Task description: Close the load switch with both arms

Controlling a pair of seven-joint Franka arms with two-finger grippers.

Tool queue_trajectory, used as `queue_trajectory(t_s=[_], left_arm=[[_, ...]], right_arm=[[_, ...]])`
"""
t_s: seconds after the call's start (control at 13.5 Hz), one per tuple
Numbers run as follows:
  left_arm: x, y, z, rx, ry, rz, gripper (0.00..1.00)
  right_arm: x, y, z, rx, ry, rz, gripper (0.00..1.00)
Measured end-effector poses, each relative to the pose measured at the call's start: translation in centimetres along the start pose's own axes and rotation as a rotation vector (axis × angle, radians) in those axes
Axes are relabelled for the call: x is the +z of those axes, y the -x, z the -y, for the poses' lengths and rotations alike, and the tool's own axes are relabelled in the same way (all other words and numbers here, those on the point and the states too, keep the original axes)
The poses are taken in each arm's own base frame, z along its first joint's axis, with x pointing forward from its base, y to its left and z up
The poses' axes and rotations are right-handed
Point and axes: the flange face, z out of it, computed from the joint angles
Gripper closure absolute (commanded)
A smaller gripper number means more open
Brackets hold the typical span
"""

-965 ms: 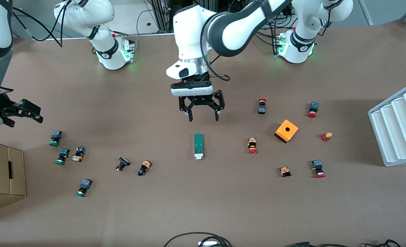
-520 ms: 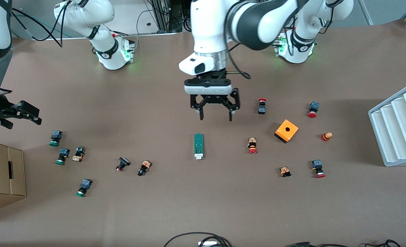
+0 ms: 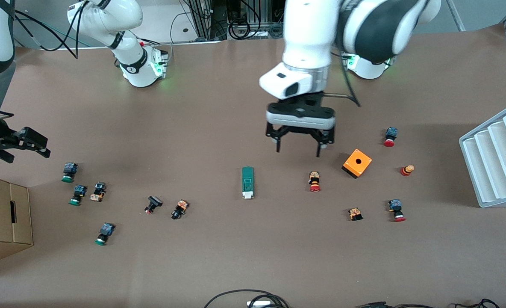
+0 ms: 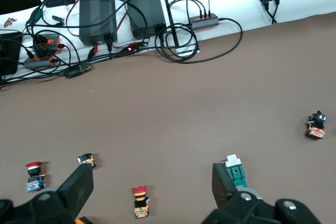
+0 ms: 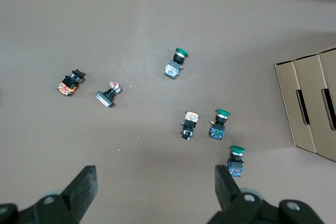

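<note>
Front view: load switch (image 3: 247, 182) lies mid-table, untouched; left gripper (image 3: 299, 147) hangs spread above the table toward the orange box (image 3: 357, 163), right gripper (image 3: 22, 143) waits spread; switch looks light, rigid; grip its long sides.

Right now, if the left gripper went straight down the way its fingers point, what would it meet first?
Probably bare table. The open left gripper hangs over brown paper; the load switch and a red-capped push-button lie off its line, though depth is uncertain.
</note>
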Motion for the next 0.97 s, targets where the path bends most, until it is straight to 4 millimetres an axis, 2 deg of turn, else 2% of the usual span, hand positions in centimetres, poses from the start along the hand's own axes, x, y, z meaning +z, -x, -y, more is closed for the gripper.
queue_trajectory(t_s=[0.22, 0.59, 0.97], left_arm=[[0.0, -1.3, 3.4, -0.034, 0.047, 0.042, 0.00], [-0.3, -1.9, 8.1, -0.042, 0.061, 0.119, 0.00], [-0.1, -3.1, 14.9, -0.096, 0.074, 0.155, 0.00]], right_arm=[[0.0, 0.0, 0.0, 0.000, 0.000, 0.000, 0.00], [0.0, 0.0, 0.0, 0.000, 0.000, -0.001, 0.00], [0.0, 0.0, 0.0, -0.001, 0.000, -0.001, 0.00]])
